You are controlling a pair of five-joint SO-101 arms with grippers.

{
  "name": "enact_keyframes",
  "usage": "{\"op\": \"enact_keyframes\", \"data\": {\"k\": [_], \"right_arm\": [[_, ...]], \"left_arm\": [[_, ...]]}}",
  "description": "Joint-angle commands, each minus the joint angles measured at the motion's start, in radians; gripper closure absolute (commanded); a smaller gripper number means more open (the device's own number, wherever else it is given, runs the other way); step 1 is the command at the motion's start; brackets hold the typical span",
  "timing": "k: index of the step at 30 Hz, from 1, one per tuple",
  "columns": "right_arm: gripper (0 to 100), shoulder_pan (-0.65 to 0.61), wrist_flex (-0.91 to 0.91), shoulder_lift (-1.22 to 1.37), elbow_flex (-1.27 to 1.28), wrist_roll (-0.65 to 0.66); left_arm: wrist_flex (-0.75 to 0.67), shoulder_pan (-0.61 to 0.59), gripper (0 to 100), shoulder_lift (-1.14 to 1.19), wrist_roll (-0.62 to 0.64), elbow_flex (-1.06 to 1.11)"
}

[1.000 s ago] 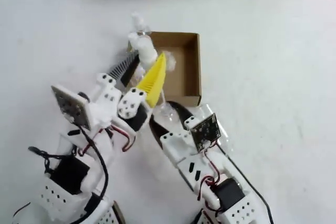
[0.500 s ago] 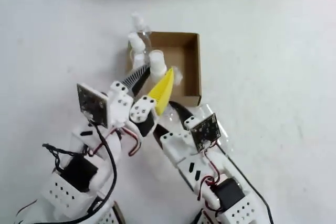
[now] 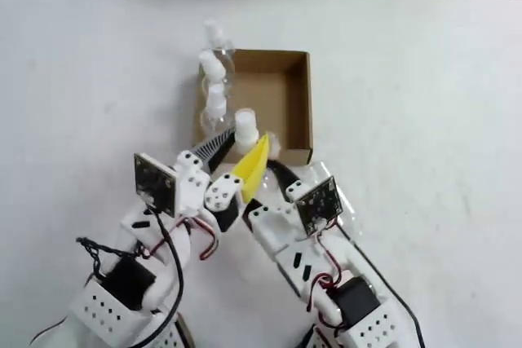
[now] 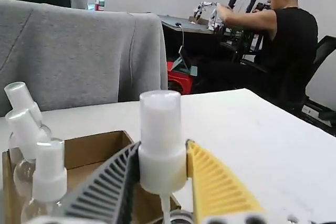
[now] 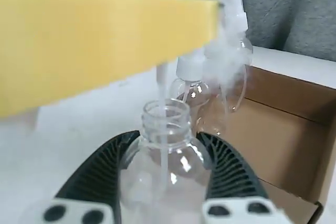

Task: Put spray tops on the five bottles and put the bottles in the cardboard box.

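Where the two arms meet beside the near wall of the open brown cardboard box (image 3: 308, 103), the left end effector (image 4: 163, 150), with one black ribbed finger and one yellow, is clamped on a white plastic spray top (image 4: 160, 140) held upright. The spray top's thin dip tube (image 5: 161, 90) hangs into the open neck of a clear plastic bottle (image 5: 165, 182). The right end effector (image 5: 168, 145), with black ribbed fingers, is closed around that bottle's shoulder. Three clear capped bottles (image 3: 214, 71) with white spray tops stand in a row inside the box along one side wall. The box rests on the white table (image 3: 424, 79).
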Motion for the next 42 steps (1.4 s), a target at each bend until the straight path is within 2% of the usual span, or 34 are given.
{"op": "enact_keyframes", "data": {"k": [1, 7, 33, 35, 40, 42], "right_arm": [[98.3, 0.002, 0.002, -0.012, 0.009, -0.002], [98.3, 0.022, 0.001, -0.012, 0.009, -0.002], [98.3, 0.022, 0.001, -0.013, 0.009, 0.0], [98.3, 0.022, 0.001, -0.013, 0.009, 0.0], [98.3, 0.022, 0.001, -0.013, 0.009, -0.002], [98.3, 0.022, 0.001, -0.013, 0.009, -0.002]], "left_arm": [[-0.018, 0.004, 98, -0.021, 0.0, -0.003], [-0.026, 0.068, 98, -0.021, 0.0, 0.046], [-0.014, 0.067, 97, -0.048, -0.002, 0.055], [0.018, 0.068, 94, -0.09, -0.002, 0.071], [0.161, 0.071, 74, -0.251, 0.002, 0.123], [0.227, 0.073, 71, -0.315, 0.002, 0.127]]}}
